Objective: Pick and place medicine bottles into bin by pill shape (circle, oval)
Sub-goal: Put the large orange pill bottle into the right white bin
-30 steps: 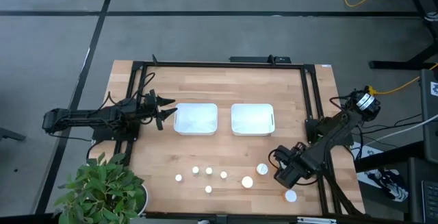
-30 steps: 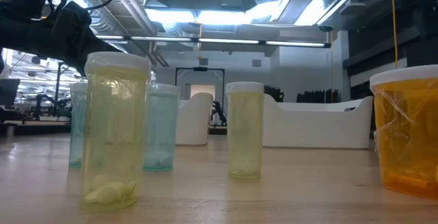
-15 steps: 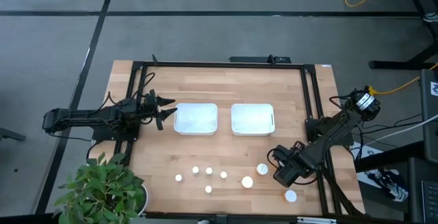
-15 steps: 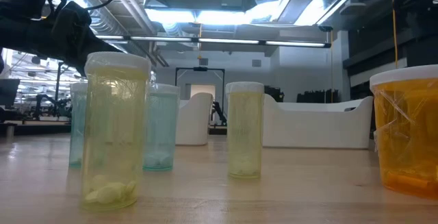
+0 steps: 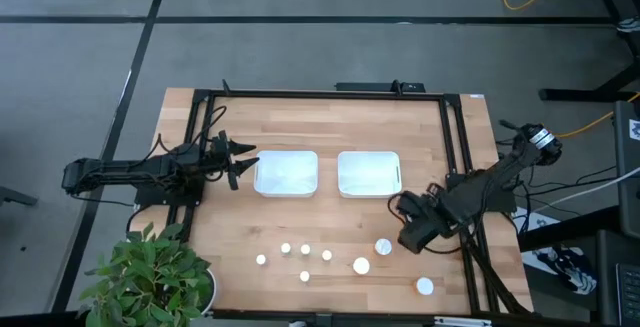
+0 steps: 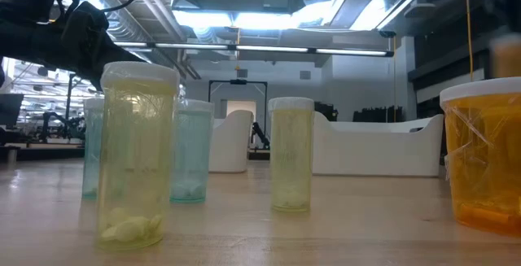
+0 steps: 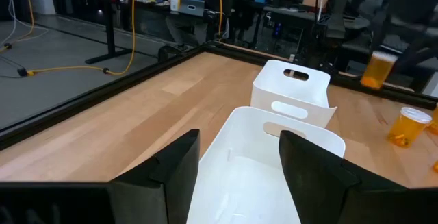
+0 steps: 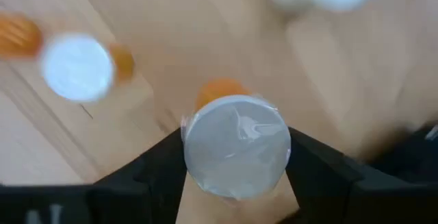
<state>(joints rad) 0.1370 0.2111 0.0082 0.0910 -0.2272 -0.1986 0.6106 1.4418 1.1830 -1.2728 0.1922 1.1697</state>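
Right gripper point(image 8: 236, 183) is pinching an orange bottle point(image 8: 236, 145) above the table's right part, probably heading for a bin point(image 5: 369, 174), so keeping it level is key, while the left gripper point(image 7: 238, 157) is waiting, jaws spread.

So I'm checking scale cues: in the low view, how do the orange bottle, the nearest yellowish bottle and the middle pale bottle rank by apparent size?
1. Nearest yellowish bottle, largest.
2. Orange bottle, cropped by the frame, so unsure against 1.
3. Middle pale bottle, smallest, though it stands farther back.

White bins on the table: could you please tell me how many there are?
2, side by side mid-table: left bin beside the left gripper; right bin near the right gripper, which grips an orange bottle.
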